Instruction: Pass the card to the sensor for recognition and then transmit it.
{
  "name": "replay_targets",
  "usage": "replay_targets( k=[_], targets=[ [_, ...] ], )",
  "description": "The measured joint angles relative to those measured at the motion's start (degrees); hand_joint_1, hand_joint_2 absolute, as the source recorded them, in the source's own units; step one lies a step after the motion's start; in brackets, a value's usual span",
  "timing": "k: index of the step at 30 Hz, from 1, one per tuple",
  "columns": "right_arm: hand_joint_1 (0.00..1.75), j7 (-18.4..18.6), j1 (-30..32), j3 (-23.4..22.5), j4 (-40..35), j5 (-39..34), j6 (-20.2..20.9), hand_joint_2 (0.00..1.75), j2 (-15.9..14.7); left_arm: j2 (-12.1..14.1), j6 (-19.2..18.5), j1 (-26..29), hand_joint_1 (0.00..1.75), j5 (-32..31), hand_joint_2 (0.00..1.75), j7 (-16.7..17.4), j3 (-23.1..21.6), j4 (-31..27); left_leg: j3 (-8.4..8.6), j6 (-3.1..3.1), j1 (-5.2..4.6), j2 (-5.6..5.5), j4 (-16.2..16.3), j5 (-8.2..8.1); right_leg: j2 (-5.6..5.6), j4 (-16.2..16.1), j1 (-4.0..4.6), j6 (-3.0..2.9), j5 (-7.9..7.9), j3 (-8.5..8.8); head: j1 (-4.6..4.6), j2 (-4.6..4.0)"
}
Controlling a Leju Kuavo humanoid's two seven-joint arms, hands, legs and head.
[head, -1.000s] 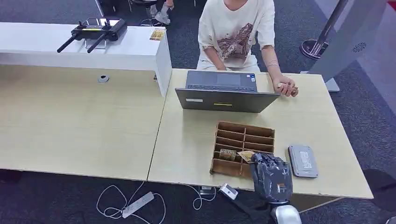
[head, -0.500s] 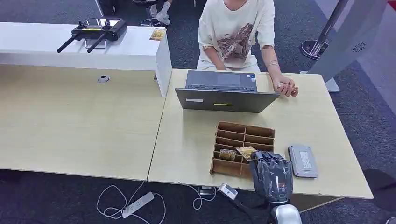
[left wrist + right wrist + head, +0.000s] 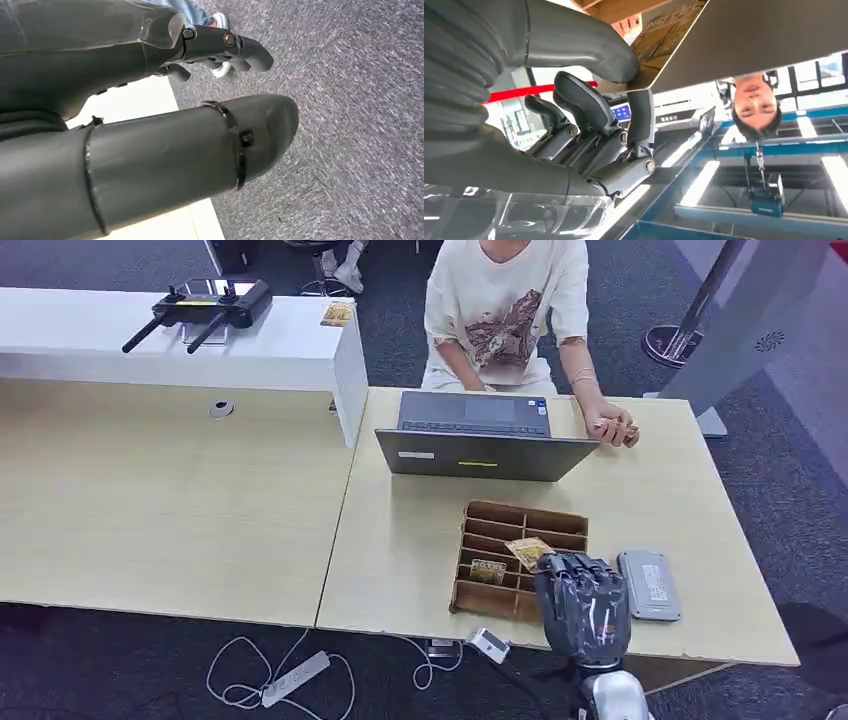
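My right hand (image 3: 583, 603) hovers over the near right corner of the brown wooden compartment tray (image 3: 524, 519) and pinches a gold-patterned card (image 3: 529, 551), which sticks out toward the tray's middle. In the right wrist view the thumb (image 3: 589, 47) presses the card (image 3: 664, 37) against a dark finger (image 3: 640, 115). A second card (image 3: 487, 571) lies in a near compartment. The grey flat sensor (image 3: 648, 585) lies on the table just right of my hand. My left hand (image 3: 220, 45) hangs over carpet beside a pale table edge and holds nothing.
A person (image 3: 505, 310) sits across the table behind an open grey laptop (image 3: 482, 435), one hand (image 3: 613, 426) resting on the tabletop. A white counter (image 3: 290, 345) carrying a black controller (image 3: 200, 308) stands at the far left. Cables and a power strip (image 3: 293, 678) lie on the floor.
My right hand has risen slightly and drawn the card up out of the near compartment, so it now shows higher over the tray. The person and the sensor have stayed put.
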Motion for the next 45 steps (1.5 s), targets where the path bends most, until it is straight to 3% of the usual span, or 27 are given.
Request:
replay_targets(
  k=[18,32,45],
  targets=[
    [1.75,-0.48,-5.05,0.07,0.09,0.00,-1.05,1.75,-0.09,-0.06,-0.02,-0.18,0.00,0.20,0.00,0.74,0.72,0.00,0.00,0.00,0.00,0.00,0.00,0.00,0.01,0.00,0.00,0.00,0.00,0.00,0.00,0.00],
    [1.75,0.96,-10.79,2.60,0.35,0.00,-1.55,1.75,-1.20,-0.20,0.04,-0.33,0.00,0.31,0.00,1.16,1.36,0.00,0.00,0.00,0.00,0.00,0.00,0.01,0.00,0.01,0.00,0.00,0.01,0.00,0.00,0.00],
    [1.75,7.45,-18.12,9.42,2.29,0.00,0.08,1.75,-5.44,-0.33,0.35,-0.36,0.00,-0.15,0.00,0.59,1.36,0.00,0.00,0.00,0.00,0.00,0.01,0.01,0.01,0.01,0.00,0.01,0.03,0.00,0.00,0.00]
  ],
)
